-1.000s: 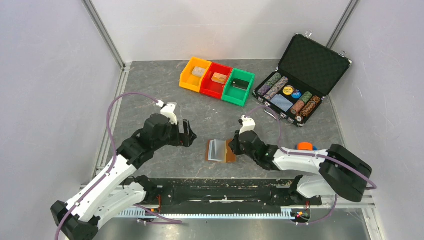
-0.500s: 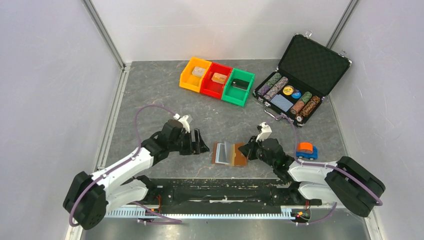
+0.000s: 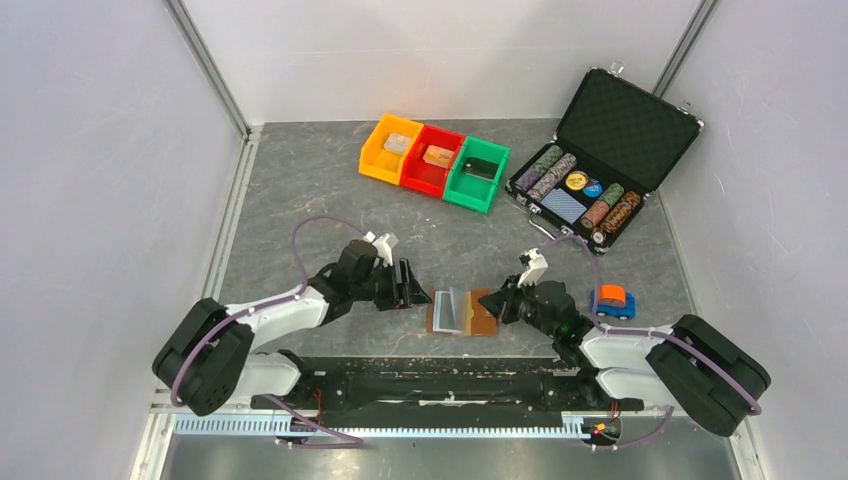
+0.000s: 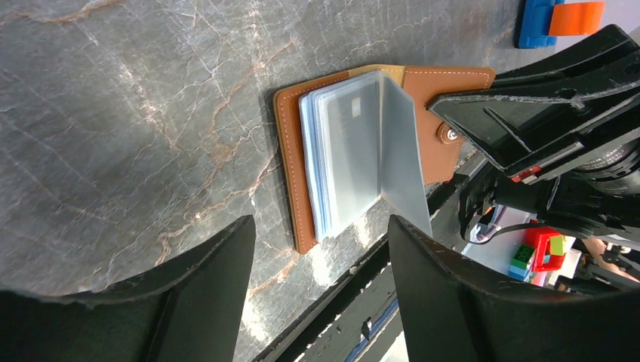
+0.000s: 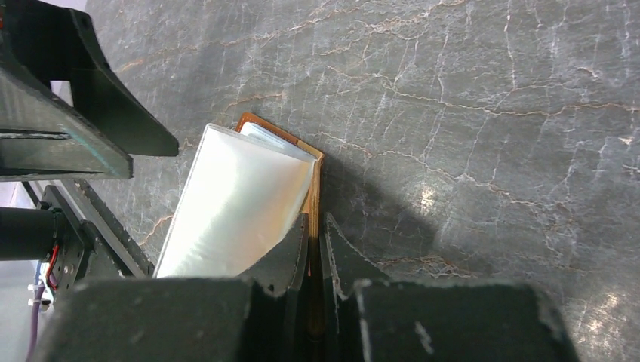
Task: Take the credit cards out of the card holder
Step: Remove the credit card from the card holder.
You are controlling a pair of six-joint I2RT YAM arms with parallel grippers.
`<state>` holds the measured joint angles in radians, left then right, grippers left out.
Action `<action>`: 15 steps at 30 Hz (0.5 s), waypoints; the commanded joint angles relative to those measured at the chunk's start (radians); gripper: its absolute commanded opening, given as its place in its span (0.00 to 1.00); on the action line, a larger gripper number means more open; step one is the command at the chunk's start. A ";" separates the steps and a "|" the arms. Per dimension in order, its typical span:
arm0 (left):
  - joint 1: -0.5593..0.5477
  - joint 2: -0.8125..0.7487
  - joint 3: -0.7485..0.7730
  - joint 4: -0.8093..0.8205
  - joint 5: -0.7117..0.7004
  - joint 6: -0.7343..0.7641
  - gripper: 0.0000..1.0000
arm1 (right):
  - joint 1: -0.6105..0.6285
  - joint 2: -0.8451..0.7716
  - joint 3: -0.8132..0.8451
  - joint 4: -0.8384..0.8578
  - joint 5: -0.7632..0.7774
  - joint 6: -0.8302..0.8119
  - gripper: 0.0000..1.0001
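Note:
The brown leather card holder [image 3: 482, 314] lies spread open near the table's front edge, its pale sleeves [image 3: 452, 308] fanned upward. The credit cards sit inside those sleeves [image 4: 355, 147]; only their stacked pale edges [image 4: 315, 170] show. My right gripper [image 3: 497, 303] is shut on the holder's right leather flap, and the right wrist view shows the brown edge [image 5: 313, 197] pinched at my right gripper [image 5: 315, 222]. My left gripper [image 3: 412, 286] hovers just left of the holder, open and empty. In the left wrist view my left gripper [image 4: 321, 226] frames the holder's near edge [image 4: 290, 166].
Orange [image 3: 390, 147], red [image 3: 432, 158] and green [image 3: 476, 172] bins stand at the back. A black chip case [image 3: 590, 170] lies open at the back right. A blue and orange toy car [image 3: 611, 299] sits just behind my right arm. The black front rail [image 3: 430, 372] runs close below the holder.
My left arm has swung right and lower, up to the holder's left side, its jaws narrowing somewhat. The right gripper has dragged the holder slightly right and nearer.

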<state>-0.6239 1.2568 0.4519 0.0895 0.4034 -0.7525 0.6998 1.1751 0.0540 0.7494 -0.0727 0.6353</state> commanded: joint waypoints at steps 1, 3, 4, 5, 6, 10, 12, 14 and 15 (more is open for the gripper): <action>-0.003 0.062 -0.015 0.144 0.049 -0.056 0.71 | -0.008 0.009 -0.008 0.071 -0.031 -0.011 0.00; -0.005 0.085 -0.016 0.154 0.054 -0.056 0.70 | -0.010 0.016 -0.005 0.056 -0.032 -0.012 0.00; -0.008 0.090 -0.018 0.159 0.055 -0.056 0.70 | -0.011 0.018 0.001 0.037 -0.028 -0.015 0.00; -0.008 0.092 -0.019 0.164 0.055 -0.057 0.70 | -0.011 0.024 0.005 0.012 -0.020 -0.020 0.00; -0.010 0.092 -0.022 0.166 0.053 -0.056 0.70 | -0.012 0.027 0.007 -0.001 -0.014 -0.025 0.00; -0.013 0.078 -0.032 0.167 0.043 -0.048 0.70 | -0.016 0.025 -0.005 -0.058 0.040 -0.039 0.09; -0.014 0.076 -0.038 0.167 0.039 -0.045 0.71 | -0.016 0.019 -0.011 -0.073 0.051 -0.036 0.22; -0.016 0.081 -0.041 0.166 0.039 -0.044 0.71 | -0.017 0.004 -0.012 -0.082 0.055 -0.034 0.28; -0.018 0.082 -0.043 0.172 0.041 -0.043 0.71 | -0.017 -0.005 -0.010 -0.095 0.059 -0.034 0.30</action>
<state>-0.6327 1.3468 0.4213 0.2115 0.4290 -0.7807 0.6884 1.1934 0.0505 0.7059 -0.0525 0.6205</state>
